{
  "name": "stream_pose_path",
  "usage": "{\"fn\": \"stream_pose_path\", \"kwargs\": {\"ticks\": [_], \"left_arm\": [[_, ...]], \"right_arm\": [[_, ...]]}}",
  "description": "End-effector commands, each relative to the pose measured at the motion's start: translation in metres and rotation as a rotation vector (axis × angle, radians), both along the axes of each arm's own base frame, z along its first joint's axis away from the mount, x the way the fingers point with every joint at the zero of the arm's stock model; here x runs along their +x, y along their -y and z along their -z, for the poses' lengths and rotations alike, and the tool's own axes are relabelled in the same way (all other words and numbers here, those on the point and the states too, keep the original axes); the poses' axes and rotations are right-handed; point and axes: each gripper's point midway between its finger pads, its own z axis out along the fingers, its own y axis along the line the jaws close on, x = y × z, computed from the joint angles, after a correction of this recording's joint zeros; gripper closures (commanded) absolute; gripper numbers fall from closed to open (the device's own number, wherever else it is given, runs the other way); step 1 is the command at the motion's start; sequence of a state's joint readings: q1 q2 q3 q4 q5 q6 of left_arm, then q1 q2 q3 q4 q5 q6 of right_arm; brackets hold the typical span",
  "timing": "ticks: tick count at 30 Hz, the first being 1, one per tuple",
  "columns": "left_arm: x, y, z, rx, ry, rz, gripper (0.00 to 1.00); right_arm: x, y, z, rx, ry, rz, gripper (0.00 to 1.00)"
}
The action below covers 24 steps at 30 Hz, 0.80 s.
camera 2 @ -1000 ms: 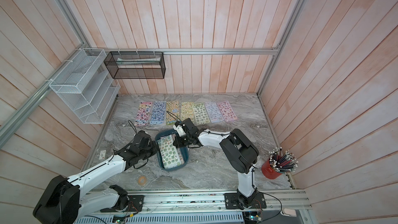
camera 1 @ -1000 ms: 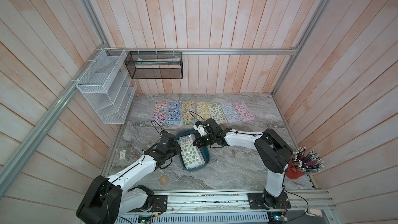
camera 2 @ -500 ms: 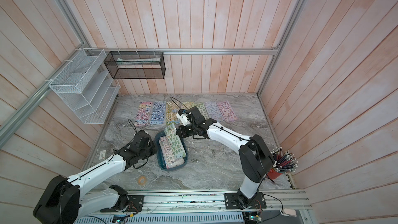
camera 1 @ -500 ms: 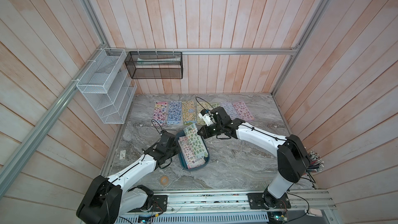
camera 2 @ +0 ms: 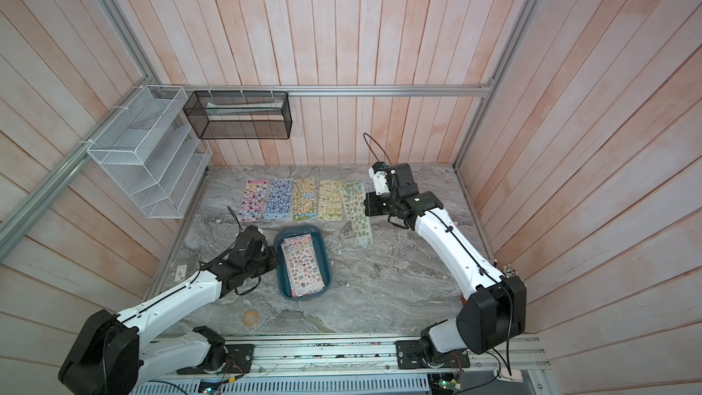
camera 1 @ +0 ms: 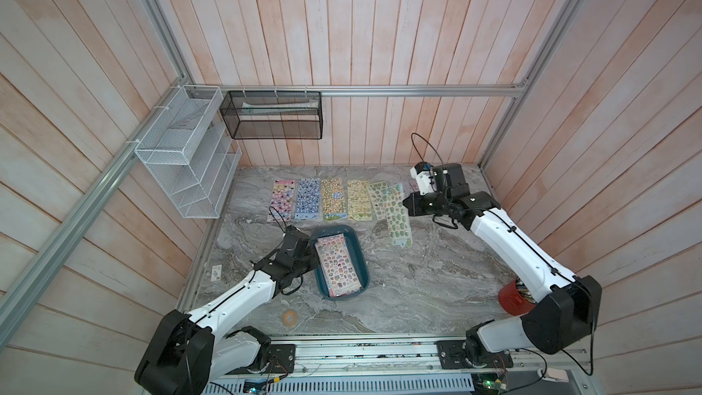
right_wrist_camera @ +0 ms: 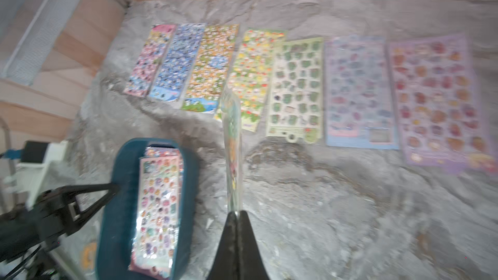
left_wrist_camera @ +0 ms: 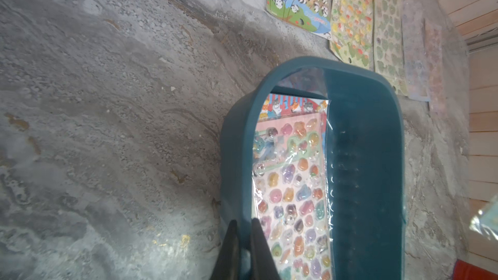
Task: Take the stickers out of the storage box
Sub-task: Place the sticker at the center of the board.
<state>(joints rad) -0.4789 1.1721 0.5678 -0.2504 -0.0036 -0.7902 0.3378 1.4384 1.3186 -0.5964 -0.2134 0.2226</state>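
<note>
Where the wooden walls come down, a grey marbled table (camera 1: pixel 418 286) fills the floor of the cell. A white wire rack (camera 1: pixel 182 161) hangs on the left wall, and a black mesh basket (camera 1: pixel 271 119) hangs just beside it on the far wall.

The left arm (camera 1: pixel 235 298) reaches in from the near left. The left gripper (left_wrist_camera: pixel 244 226) pinches the left rim of the storage box (camera 1: pixel 361 260), with one finger outside the wall and one inside. This dark teal box sits on the table left of centre, and a stack of stickers (camera 1: pixel 338 265) lies in it against its left side, a pink sheet on top.

The right arm (camera 1: pixel 513 245) stretches from the near right to the far right. The right gripper (right_wrist_camera: pixel 237 214) has its jaws pressed together on the long right edge of a green sheet (camera 1: pixel 399 218), which hangs over the table right of the box. Whether it touches the marble cannot be told.

Along the far edge the laid-out sheets (camera 1: pixel 334 199) lie flat side by side: pink, blue, orange, yellow, green, then two lilac ones in the right wrist view.

A red cup (camera 1: pixel 511 298) stands near right, partly behind the arm, and a small tape ring (camera 1: pixel 290 317) lies by the near edge
</note>
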Motion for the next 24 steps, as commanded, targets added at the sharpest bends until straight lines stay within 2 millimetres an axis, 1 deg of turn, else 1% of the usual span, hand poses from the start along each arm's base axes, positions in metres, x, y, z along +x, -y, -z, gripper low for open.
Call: {"fn": "stream_pose_path", "kwargs": {"ticks": [1, 2, 3, 5, 8, 11, 13, 16, 20, 24], "left_arm": [[0.007, 0.004, -0.019, -0.009, 0.048, 0.029, 1.0], [0.006, 0.004, -0.019, -0.005, 0.048, 0.03, 1.0], [0.006, 0.003, -0.02, -0.003, 0.048, 0.031, 1.0], [0.006, 0.003, -0.022, -0.003, 0.054, 0.033, 1.0], [0.006, 0.004, -0.022, -0.004, 0.055, 0.038, 1.0], [0.005, 0.004, -0.023, -0.005, 0.055, 0.04, 1.0], [0.004, 0.003, -0.022, -0.005, 0.055, 0.04, 1.0], [0.003, 0.003, -0.022, -0.005, 0.056, 0.041, 1.0], [0.002, 0.002, -0.022, 0.002, 0.057, 0.044, 1.0], [0.002, 0.001, -0.021, 0.007, 0.058, 0.044, 1.0]], "right_arm": [[-0.003, 0.062, 0.037, -0.161, -0.094, 0.125, 1.0], [-0.001, 0.075, 0.043, -0.176, -0.101, 0.162, 1.0], [0.001, 0.085, 0.047, -0.187, -0.103, 0.192, 1.0], [0.006, 0.097, 0.053, -0.191, -0.111, 0.224, 1.0], [0.013, 0.103, 0.071, -0.21, -0.16, 0.228, 1.0], [0.016, 0.107, 0.097, -0.258, -0.252, 0.207, 1.0], [0.017, 0.116, 0.115, -0.32, -0.305, 0.221, 1.0], [0.019, 0.131, 0.134, -0.396, -0.36, 0.249, 1.0], [0.024, 0.147, 0.15, -0.484, -0.4, 0.279, 1.0], [0.027, 0.166, 0.16, -0.583, -0.421, 0.316, 1.0]]}}
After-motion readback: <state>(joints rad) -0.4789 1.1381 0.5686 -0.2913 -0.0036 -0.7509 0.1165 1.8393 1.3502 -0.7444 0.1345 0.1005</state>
